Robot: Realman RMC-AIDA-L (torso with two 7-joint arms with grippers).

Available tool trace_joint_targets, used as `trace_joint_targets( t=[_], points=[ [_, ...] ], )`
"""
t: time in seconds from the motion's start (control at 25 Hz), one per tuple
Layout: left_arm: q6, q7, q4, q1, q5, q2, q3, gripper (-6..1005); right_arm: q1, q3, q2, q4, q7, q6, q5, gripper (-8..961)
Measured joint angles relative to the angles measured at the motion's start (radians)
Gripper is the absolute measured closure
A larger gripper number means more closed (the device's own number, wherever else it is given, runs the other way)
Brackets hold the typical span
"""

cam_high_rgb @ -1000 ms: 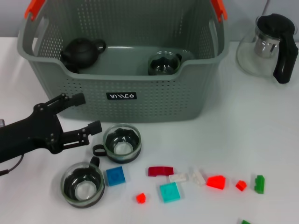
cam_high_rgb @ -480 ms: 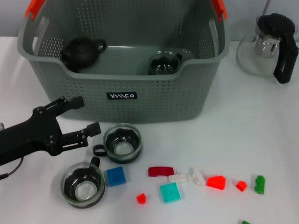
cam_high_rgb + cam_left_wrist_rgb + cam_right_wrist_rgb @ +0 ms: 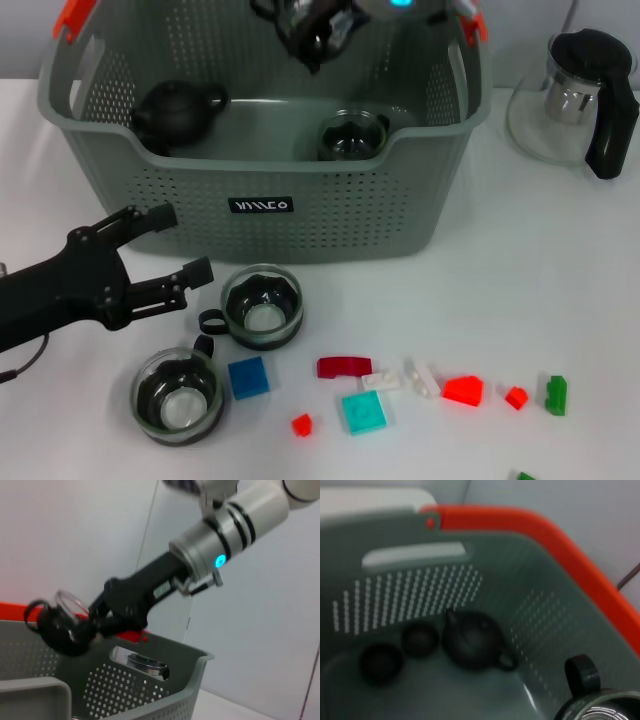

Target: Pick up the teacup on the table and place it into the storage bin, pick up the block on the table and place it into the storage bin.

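Hanging above the far side of the storage bin, the right gripper was clamped on a glass teacup, held over the bin's interior. Inside the bin sat a black teapot at the left and another glass cup near the front wall. The left gripper hovered well above the table at the near left with its fingers spread and nothing between them, just left of a teacup on the table; a second table teacup stood nearer. A blue block lay just beside it, among other scattered blocks. A glass kettle stood at the far right.
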Motion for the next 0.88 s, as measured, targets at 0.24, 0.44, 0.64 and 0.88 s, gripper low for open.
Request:
trace_joint_targets(
  t=[0.24, 0.44, 0.64, 0.88],
  points=[
    [-0.005, 0.002, 0.000, 0.001, -0.001, 0.000, 0.000, 63, 0.015, -0.138, 0.004, 0.126, -0.011, 0.105, 0.108, 834],
    [-0.006, 0.004, 0.000, 0.000, -0.001, -0.003, 0.000, 64, 0.012, -0.181, 0.005, 0.154, -0.023, 0.119, 0.153, 829],
    [-0.007, 0.005, -0.002, -0.001, -0.001, -0.007, 0.000, 64, 0.011, -0.187, 0.007, 0.181, -0.018, 0.144, 0.157, 824],
    [-0.007, 0.005, -0.002, 0.000, 0.000, -0.009, 0.000, 64, 0.016, -0.188, 0.007, 0.216, -0.014, 0.151, 0.171, 818]
  ],
)
